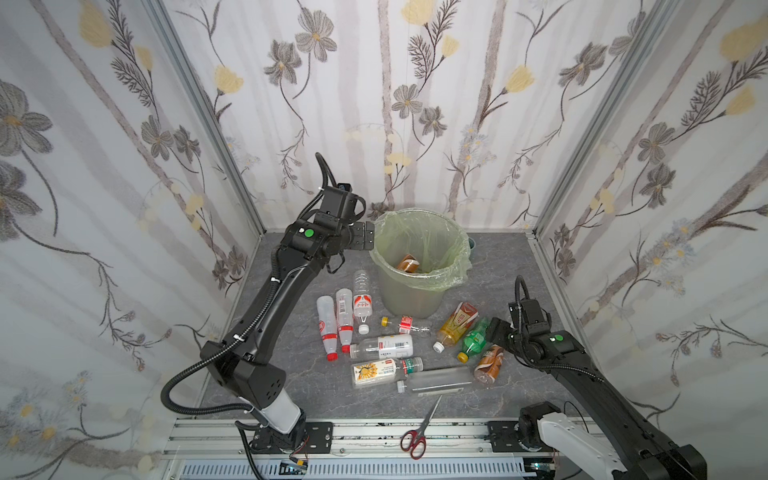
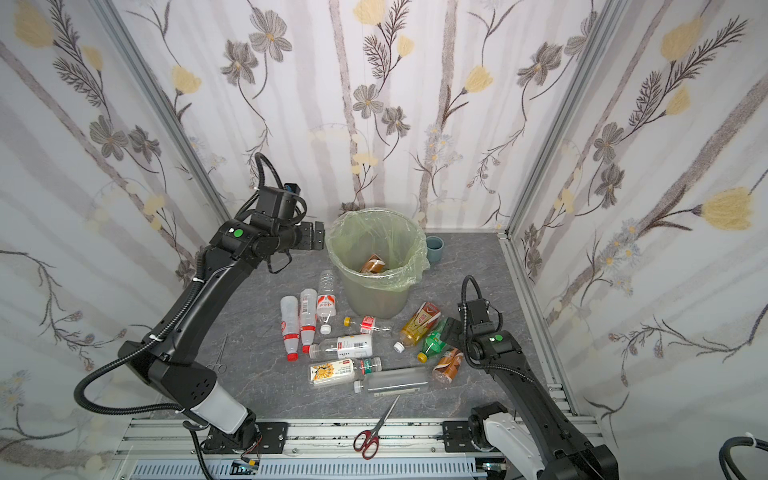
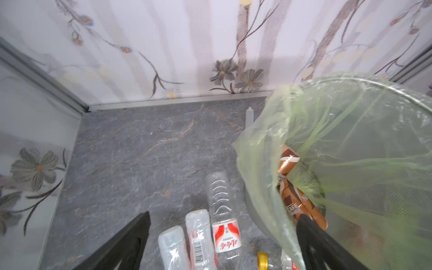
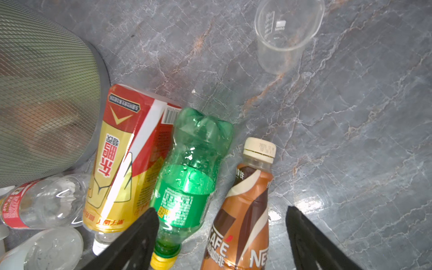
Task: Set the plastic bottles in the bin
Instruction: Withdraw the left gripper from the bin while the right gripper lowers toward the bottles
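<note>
I'm holding the left pincer [image 1: 366,235] wide open, empty, beside the bin [image 1: 409,296]. The right pincer [image 4: 219,209] is hanging open, empty, over the brown bottle [image 4: 243,198].

Plastic bottles [image 1: 386,346] flat beside upright green-lined bin [image 1: 409,297]; brown-labelled bottle [image 1: 408,263] inside

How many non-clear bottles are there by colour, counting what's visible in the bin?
Amber bottle, red-gold label: 1
Green bottle, yellow cap: 1
Brown-labelled bottle: 2, the second lying inside the bin
Total: 4
</note>
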You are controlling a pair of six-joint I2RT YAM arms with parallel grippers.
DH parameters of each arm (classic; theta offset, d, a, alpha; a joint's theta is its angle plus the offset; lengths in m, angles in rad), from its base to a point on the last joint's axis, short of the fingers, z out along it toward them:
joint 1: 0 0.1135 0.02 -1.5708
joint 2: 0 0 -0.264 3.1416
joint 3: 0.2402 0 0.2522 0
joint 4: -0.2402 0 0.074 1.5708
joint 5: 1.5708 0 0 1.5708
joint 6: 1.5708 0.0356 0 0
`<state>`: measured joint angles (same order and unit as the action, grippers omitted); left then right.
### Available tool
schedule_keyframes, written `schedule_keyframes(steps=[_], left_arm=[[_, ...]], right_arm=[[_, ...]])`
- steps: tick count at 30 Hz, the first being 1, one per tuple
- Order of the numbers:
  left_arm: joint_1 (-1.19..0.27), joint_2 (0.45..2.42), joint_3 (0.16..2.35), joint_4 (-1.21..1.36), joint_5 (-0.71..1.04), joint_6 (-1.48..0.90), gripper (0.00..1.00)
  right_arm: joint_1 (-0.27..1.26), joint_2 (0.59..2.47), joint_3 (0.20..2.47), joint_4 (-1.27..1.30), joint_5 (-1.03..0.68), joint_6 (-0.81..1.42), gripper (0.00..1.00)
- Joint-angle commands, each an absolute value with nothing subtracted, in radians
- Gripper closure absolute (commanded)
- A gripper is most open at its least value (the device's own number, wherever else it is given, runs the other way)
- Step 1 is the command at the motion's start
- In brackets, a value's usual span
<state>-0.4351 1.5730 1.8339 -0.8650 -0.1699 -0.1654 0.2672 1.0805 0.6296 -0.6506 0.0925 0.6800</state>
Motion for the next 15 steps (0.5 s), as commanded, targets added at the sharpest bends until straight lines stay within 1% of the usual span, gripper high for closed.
schedule_keyframes(steps=[1, 7, 11, 15], left_arm=[[-0.387, 1.472, 1.679, -0.708, -0.152, -0.182, 0.00], [-0.265, 1.305, 1.394, -0.594, -0.131, -0.216, 0.00], [-0.222, 1.233, 1.301, -0.548, -0.132, -0.228, 0.00], [-0.206, 1.203, 1.228, -0.517, -0.151, -0.244, 0.00]], right_arm=[[0.294, 1.079, 0.618, -0.676, 0.091, 0.750, 0.14], [0.350, 1.027, 0.570, -0.716, 0.083, 0.836, 0.15], [0.370, 1.006, 0.526, -0.709, 0.050, 0.883, 0.16], [0.391, 1.019, 0.509, -0.712, 0.052, 0.894, 0.16]])
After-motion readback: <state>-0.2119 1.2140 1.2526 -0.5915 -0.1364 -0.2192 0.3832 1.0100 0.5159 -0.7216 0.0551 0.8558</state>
